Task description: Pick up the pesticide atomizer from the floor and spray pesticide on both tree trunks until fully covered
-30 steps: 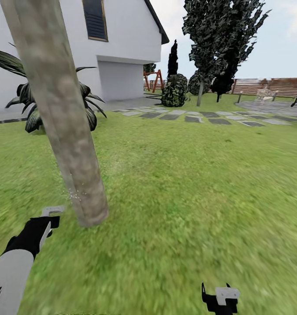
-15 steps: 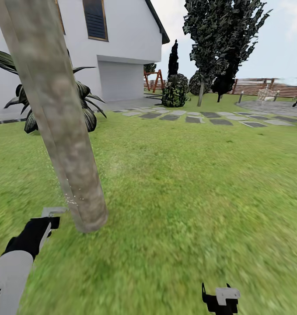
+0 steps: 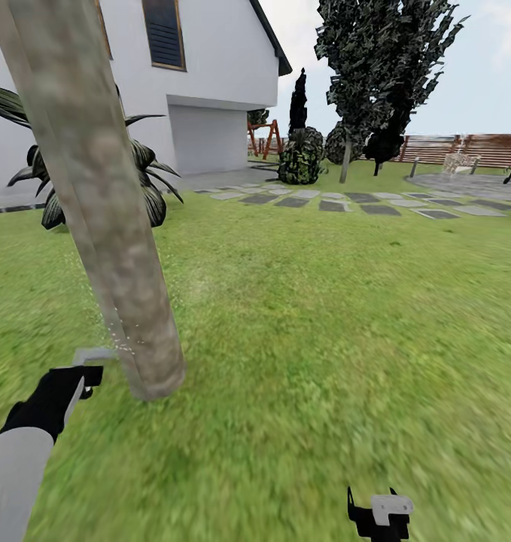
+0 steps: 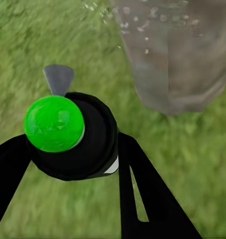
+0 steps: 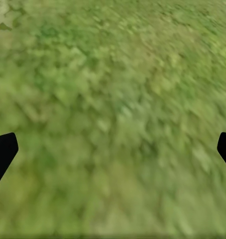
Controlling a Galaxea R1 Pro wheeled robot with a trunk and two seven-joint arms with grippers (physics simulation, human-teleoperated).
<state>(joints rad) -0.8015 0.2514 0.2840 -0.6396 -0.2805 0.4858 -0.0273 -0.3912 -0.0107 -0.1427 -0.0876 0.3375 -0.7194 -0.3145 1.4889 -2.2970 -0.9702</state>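
In the left wrist view the pesticide atomizer (image 4: 88,142), a black bottle with a bright green spot on top, sits between the black fingers of my left gripper (image 4: 73,164), which is shut on it. In the head view that gripper (image 3: 86,365) hovers low beside the base of the near tree trunk (image 3: 97,196), a thick, leaning, mottled grey-brown column. White pesticide specks (image 3: 120,340) dot the trunk's lower part (image 4: 177,55). The second tree (image 3: 383,68) stands far off on the lawn. My right gripper (image 3: 379,512) hangs open over grass (image 5: 113,119).
A palm-like plant (image 3: 146,177) grows behind the near trunk, in front of the white house (image 3: 210,68). Grey stepping stones (image 3: 334,203) cross the lawn further away, with round bushes (image 3: 300,154) and a brown slat fence (image 3: 466,150) beyond. Open grass (image 3: 323,324) lies to the right.
My left gripper with the atomizer has risen slightly beside the trunk's base. The head view shifted a little at first. The right gripper has stayed put.
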